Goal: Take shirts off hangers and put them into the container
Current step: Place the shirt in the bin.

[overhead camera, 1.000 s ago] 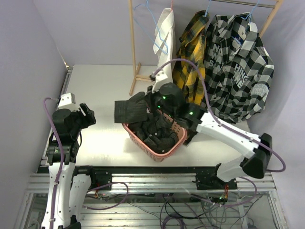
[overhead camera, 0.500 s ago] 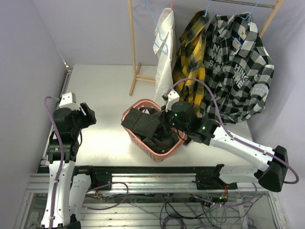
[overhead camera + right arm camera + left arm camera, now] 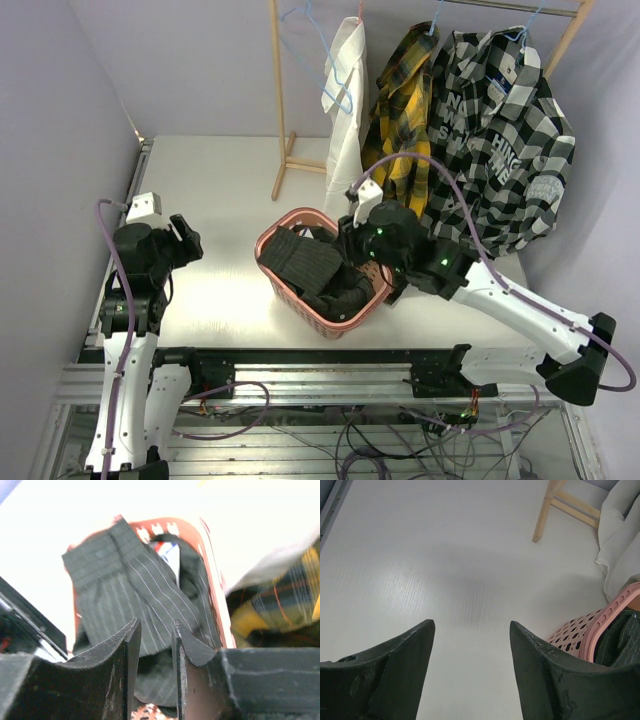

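We see a white table [image 3: 215, 180], matte, w/ faint grain in the left wrist view [image 3: 445, 555]. At its far side stands a wood rack [image 3: 278, 90]. Its left pole is approx. upright, w/ a short foot [image 3: 303, 163] lying flat on the table, pointing toward the near edge. The same base shows top right in the wrist view [image 3: 544, 512]. A thin top rail [image 3: 555, 10] runs right to a 2nd pole [image 3: 573, 30], which tilts. The walls [image 3: 170, 60] are pale lilac on 3 sides. Along the table's near edge we've got an alu. frame [image 3: 300, 385]. Below it is a tangle of wires [image 3: 370, 445], red, black & purple.
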Controlling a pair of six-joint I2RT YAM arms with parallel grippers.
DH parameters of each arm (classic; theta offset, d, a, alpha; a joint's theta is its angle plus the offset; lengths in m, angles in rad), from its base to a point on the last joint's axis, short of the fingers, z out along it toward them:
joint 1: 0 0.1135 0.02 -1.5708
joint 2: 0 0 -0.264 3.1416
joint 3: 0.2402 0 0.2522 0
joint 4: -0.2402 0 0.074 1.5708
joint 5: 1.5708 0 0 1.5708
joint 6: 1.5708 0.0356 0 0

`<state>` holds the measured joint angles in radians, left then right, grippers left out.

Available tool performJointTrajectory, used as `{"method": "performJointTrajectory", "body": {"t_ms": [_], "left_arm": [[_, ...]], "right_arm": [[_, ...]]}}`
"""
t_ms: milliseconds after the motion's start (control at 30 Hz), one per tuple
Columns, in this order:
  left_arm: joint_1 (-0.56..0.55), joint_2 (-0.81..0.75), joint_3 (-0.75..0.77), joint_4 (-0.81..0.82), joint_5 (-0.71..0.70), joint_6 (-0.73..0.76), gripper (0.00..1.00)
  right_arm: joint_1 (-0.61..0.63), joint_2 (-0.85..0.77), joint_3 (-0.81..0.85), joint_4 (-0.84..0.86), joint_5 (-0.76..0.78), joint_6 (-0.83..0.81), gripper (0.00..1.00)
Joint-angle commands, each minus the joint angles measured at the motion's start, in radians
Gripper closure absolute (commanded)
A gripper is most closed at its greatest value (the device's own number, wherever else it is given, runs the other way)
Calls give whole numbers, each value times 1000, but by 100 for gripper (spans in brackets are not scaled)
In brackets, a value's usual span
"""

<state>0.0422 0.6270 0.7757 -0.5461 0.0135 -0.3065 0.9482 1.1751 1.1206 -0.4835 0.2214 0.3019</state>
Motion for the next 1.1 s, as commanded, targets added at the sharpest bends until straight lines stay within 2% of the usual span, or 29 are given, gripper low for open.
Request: {"method": "performJointTrajectory", "body": {"t_ms": [0, 167, 467, 633, 833, 1067], "left_arm": [[-7, 2, -10, 32, 28, 0, 28], [-8, 6, -10, 32, 26, -3, 28], [-9, 13, -10, 33, 24, -1, 28], [-10, 13, -13, 39, 31, 1, 28], [-11, 12, -13, 38, 28, 0, 28], [-12, 11, -13, 36, 24, -2, 28]], "right_arm": [[-3, -15, 92, 122, -106, -57, 71], [-3, 98, 107, 215, -231, -82, 80], [-5, 443, 62, 140, -294, -16, 81], [-5, 559, -12, 159, -307, 20, 81], [-4, 574, 4, 178, -288, 14, 81], [-2, 453, 133, 96, -215, -25, 79]]}}
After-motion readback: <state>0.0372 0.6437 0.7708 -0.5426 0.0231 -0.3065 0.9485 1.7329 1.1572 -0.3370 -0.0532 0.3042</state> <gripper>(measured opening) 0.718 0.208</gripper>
